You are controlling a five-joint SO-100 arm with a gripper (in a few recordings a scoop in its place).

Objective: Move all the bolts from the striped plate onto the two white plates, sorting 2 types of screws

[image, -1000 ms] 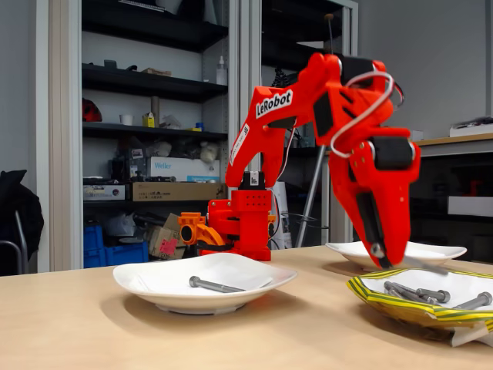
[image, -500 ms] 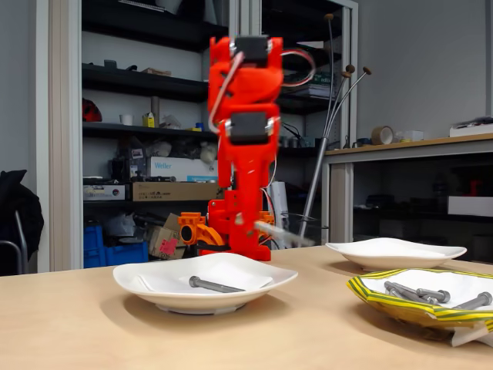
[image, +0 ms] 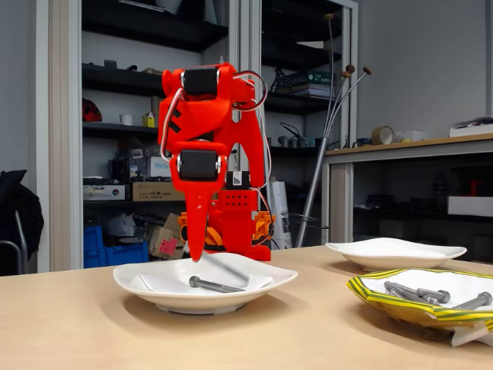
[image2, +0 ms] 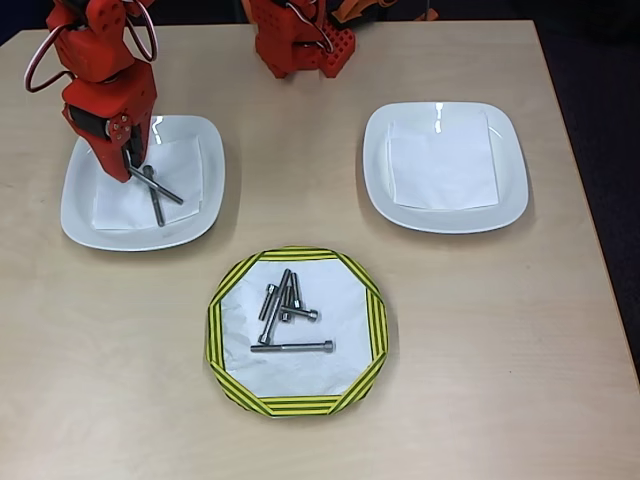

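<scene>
My red gripper [image2: 130, 165] points down over the left white plate [image2: 75, 205], shut on a long bolt [image2: 162, 189] that slants out from its tip. In the fixed view the gripper [image: 196, 253] hangs just above that plate [image: 146, 282], and the held bolt [image: 227, 267] is blurred. Another long bolt [image2: 157, 210] lies on the plate's paper sheet [image: 216, 286]. The striped plate [image2: 215, 330] at the front holds several bolts [image2: 292, 347], long and short [image: 416, 293]. The right white plate [image2: 505, 165] carries only a paper sheet.
The arm's red base [image2: 300, 40] stands at the table's back edge between the two white plates. In the fixed view the striped plate's rim [image: 385, 303] is at the right, with the other white plate [image: 397, 253] behind it. Shelves and a desk stand beyond the table.
The arm swung from above the striped plate leftwards to the left white plate, carrying a long bolt, and came down close to the plate.
</scene>
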